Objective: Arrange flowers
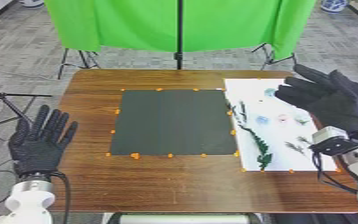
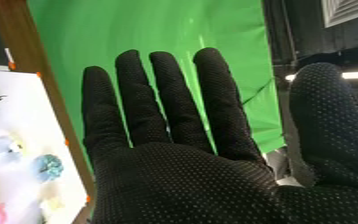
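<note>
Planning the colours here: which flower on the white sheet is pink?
The pink flower is the one just right of the nearer blue flower in the head view; its colour sets it apart.

Leafy green stem [image 1: 261, 146], blue flower [image 1: 262, 120], pink flower [image 1: 283, 118], lying apart on white sheet [image 1: 254, 164]

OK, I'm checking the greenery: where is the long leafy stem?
In the head view, the long leafy stem lies right of centre on the white sheet, near the dark mat.
</note>
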